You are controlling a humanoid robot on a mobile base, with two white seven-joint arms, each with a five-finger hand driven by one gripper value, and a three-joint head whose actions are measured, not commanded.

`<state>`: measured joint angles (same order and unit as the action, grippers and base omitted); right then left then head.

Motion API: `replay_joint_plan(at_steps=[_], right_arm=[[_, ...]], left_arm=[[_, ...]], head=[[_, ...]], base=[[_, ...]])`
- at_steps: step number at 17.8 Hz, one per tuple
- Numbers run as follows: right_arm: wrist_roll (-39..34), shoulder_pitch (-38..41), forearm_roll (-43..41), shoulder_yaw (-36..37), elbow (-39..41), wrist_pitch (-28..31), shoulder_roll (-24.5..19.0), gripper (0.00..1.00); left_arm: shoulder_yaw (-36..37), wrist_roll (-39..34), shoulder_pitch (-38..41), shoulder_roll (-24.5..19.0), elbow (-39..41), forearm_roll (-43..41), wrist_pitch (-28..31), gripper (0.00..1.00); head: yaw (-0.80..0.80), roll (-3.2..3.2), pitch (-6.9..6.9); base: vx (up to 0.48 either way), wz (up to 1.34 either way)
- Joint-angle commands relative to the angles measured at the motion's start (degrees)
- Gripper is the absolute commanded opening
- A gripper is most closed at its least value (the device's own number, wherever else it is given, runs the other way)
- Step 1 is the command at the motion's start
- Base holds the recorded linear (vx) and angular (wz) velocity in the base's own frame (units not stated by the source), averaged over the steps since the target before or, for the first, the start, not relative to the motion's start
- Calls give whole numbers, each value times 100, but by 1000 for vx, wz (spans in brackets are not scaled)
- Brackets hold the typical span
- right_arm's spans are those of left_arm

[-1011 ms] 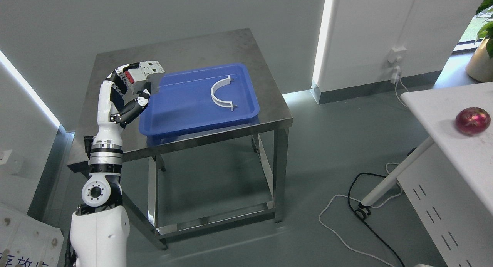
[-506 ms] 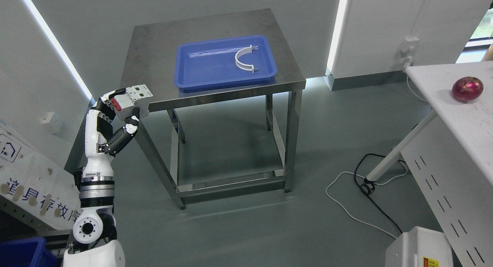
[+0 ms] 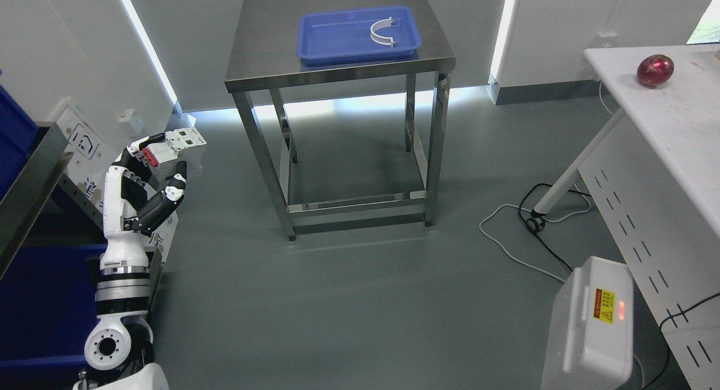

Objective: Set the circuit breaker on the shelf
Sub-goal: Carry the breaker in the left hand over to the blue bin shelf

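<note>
Left hand (image 3: 160, 170), at the frame's left, grips the breaker (image 3: 174, 148) aloft with fingers wrapped round its body. It looks like a rigid, fairly light plastic block, best held by its flat sides. Since the earlier frames the view has swung away from the table (image 3: 259, 69), now top centre, and shelf (image 3: 28, 170) edges in at left.

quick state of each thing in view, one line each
left hand: shut on the circuit breaker
circuit breaker: held up, off any surface
blue tray: on the steel table, holds a white curved part
white curved part: lying flat
white box: red light on
</note>
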<state>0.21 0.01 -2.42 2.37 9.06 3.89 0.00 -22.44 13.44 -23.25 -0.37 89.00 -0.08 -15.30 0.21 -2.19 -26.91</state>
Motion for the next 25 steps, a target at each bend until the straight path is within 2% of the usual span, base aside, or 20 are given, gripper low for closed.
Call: replay_joint_plan(at_steps=[1,3,5,10,14,15,17,19,22,25], right_arm=[[-4,87,5,0,0,-117,100,100],[-4,87,-4,0,0,-117,100,100],[-4,87,-4,0,0,-117,100,100],[-4,87,-4,0,0,-117,100,100],[-4,87,-4,0,0,-117,100,100],[-4,87,-4,0,0,-117,100,100],[-4,87,-4,0,0,-117,100,100],[-4,87,5,0,0,-117,100,100],[-4,87,-4,0,0,-117,100,100],[-4,87,5,0,0,-117,100,100]], left_arm=[[-86,-848,49,-63,821,148,272,14],[247,-1342,84,-63,812,148,282,14],[538,-1546,110,-63,812,148,273,14],[609,-1336,348,-63,821,148,273,14],[600,-1248,243,-63,891,148,238,14],[635,-1195,147,-63,891,148,64,14],[1028,-1072,-160,-63,891,148,-245,14],[1416,-1098,-547,-63,891,148,-281,15],[1646,-1168,-645,-63,891,131,34,14],[989,-1160,-680,-63,891,-62,859,14]], head=[[0,0,0],[0,0,0],[0,0,0],[0,0,0],[0,0,0],[0,0,0],[0,0,0],[0,0,2],[0,0,2],[0,0,2]], base=[[-449,119],[-493,71],[-413,7],[-393,241],[-142,1119],[-10,1284],[14,1261],[38,1159],[-6,923],[20,701]])
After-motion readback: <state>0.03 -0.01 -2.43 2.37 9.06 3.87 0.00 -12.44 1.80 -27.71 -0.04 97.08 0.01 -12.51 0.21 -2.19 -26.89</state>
